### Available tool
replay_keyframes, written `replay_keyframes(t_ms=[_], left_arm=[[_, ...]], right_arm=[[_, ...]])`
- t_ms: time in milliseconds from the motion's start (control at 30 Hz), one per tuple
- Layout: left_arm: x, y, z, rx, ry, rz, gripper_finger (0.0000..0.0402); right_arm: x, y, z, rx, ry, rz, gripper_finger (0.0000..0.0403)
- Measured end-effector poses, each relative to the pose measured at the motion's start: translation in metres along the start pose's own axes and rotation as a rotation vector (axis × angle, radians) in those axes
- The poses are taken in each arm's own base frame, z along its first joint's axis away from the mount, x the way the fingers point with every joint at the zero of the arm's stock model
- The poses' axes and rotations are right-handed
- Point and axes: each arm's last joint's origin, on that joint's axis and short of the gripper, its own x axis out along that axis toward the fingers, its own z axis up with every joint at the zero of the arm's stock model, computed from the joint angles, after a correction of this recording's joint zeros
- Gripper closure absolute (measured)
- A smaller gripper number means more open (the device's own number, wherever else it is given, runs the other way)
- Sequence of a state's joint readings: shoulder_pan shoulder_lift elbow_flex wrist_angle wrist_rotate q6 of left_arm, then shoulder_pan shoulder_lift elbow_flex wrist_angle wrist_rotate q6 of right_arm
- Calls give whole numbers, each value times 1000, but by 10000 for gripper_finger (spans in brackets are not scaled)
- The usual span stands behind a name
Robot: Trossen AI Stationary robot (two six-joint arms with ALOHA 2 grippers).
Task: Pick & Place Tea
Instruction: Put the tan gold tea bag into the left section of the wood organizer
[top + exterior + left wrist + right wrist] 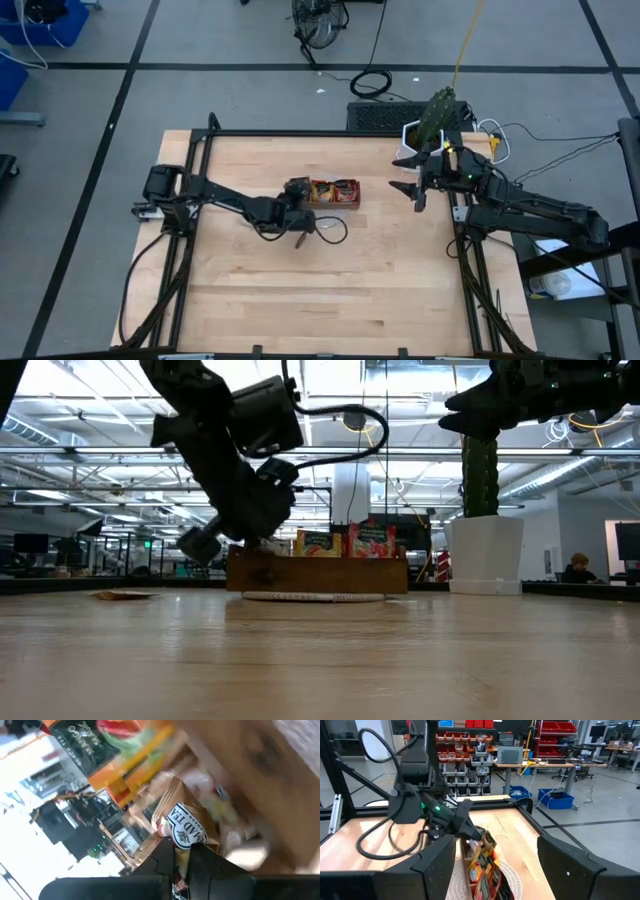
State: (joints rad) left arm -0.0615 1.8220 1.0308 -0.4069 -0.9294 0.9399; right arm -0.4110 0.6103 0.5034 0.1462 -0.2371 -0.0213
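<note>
The left gripper (182, 852) had its fingers pinched on a beige tea sachet (182, 827), lifted just over the wooden tray (335, 193) near the picture's middle — probably to carry it away. The right gripper (412, 175), fingers wide, waited at upper right.

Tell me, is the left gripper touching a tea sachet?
Touching: the left wrist view shows the left gripper shut on the pale beige sachet.
</note>
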Motion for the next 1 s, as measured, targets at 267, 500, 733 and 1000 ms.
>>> replay_keyframes(t_ms=[267,500,733,1000], left_arm=[[-1,-1,0,-89,35,31,330],[-6,-2,3,-118,45,60,252],[-11,-2,3,-113,108,130,213],[-16,-1,4,-136,139,181,211]], right_arm=[[0,0,0,-1,2,0,142],[0,0,0,-6,2,0,142],[0,0,0,-6,2,1,142],[0,0,0,-2,2,1,142]])
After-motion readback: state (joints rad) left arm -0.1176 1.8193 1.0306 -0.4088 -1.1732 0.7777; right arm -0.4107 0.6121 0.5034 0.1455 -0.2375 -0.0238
